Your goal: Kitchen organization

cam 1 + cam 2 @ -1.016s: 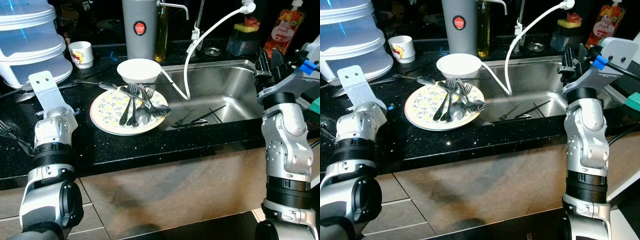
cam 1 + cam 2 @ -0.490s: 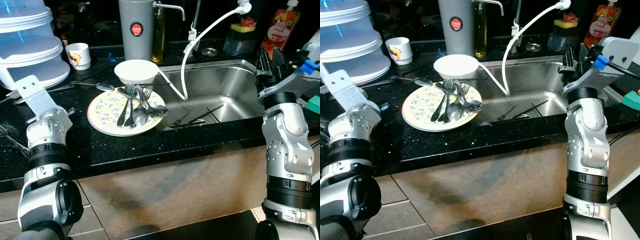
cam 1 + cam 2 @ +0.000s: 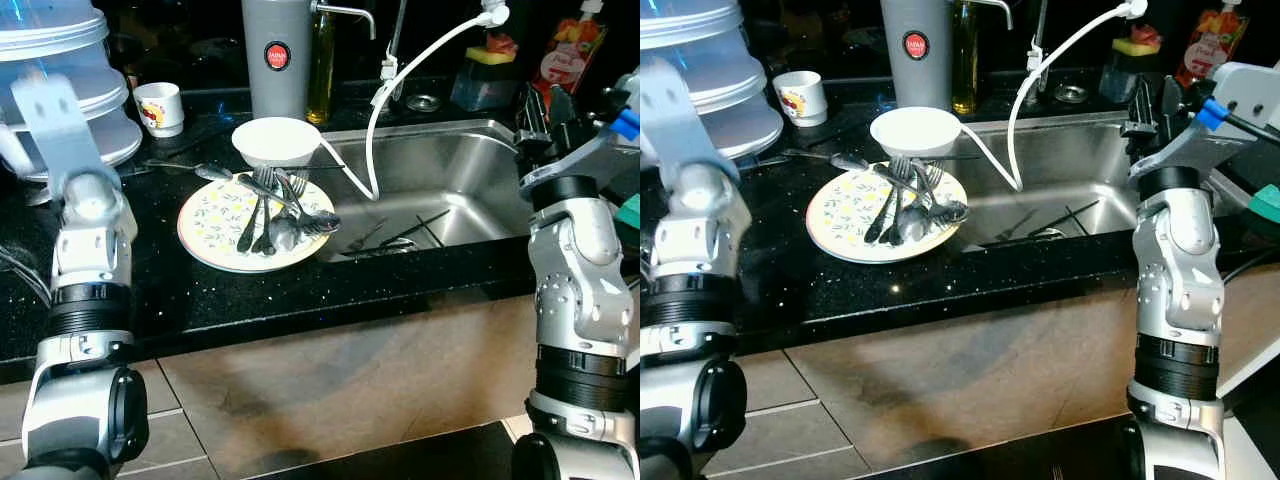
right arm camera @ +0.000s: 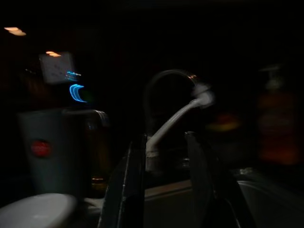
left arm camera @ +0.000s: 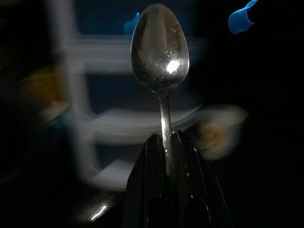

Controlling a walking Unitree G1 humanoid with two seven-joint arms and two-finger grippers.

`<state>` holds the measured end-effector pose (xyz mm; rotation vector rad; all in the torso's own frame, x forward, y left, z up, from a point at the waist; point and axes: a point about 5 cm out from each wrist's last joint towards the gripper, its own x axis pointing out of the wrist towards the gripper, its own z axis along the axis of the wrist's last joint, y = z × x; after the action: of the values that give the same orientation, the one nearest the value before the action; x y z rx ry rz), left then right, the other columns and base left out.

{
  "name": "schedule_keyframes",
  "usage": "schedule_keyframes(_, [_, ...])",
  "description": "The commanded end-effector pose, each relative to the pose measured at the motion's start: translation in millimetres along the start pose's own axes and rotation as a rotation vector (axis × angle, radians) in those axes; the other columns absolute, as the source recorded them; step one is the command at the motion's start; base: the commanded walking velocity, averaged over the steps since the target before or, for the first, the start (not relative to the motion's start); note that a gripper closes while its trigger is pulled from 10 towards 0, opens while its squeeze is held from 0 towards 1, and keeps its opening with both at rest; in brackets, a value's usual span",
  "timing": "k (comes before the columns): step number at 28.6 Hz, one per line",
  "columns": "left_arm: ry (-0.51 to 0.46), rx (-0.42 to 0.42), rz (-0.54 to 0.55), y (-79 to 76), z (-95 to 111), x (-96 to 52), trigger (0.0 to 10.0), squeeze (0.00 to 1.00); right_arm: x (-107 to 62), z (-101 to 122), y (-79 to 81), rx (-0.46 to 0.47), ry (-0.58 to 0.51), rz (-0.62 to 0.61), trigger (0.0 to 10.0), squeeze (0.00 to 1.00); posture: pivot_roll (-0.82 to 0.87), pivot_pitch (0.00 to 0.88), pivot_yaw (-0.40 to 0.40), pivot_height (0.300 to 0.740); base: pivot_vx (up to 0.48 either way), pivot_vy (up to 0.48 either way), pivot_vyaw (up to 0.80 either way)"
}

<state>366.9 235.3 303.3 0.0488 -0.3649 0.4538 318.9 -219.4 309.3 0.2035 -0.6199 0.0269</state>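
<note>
Shiny spoon [image 5: 160,50] pinched tight in left gripper [image 5: 166,142], now lifted high off the bench [image 3: 300,290], away from plate [image 3: 215,225] of forks. Probably heading somewhere to be put away. Right gripper [image 4: 164,152] hanging open over the sink [image 3: 470,175].

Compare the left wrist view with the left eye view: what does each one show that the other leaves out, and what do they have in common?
Left wrist view alone: a spoon clamped by its handle in the left gripper, bowl pointing away, background blurred.

Left eye view alone: the floral plate piled with forks and spoons, the white bowl on its far edge, the steel sink with its white hose, and the right gripper raised over the sink's right end.

Both: the stacked white containers, a pale blur in the wrist view.
</note>
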Motion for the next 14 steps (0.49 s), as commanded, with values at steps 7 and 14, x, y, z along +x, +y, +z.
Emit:
schedule_keyframes(7, [-0.146, -0.173, -0.918, -74.5, 45.7, -55.0, 10.0, 0.00, -10.8, 18.6, 43.7, 0.365, -0.025, 0.368, 10.0, 0.00, 0.04, 0.003, -0.005, 0.740, 0.000, 0.000, 0.00])
schedule_keyframes(14, [-0.172, -0.203, -1.378, -97.6, 38.9, -112.4, 10.0, 0.00, -27.7, 7.8, 88.4, 0.543, 0.085, 0.602, 10.0, 0.00, 0.03, 0.000, -0.005, 0.740, 0.000, 0.000, 0.00])
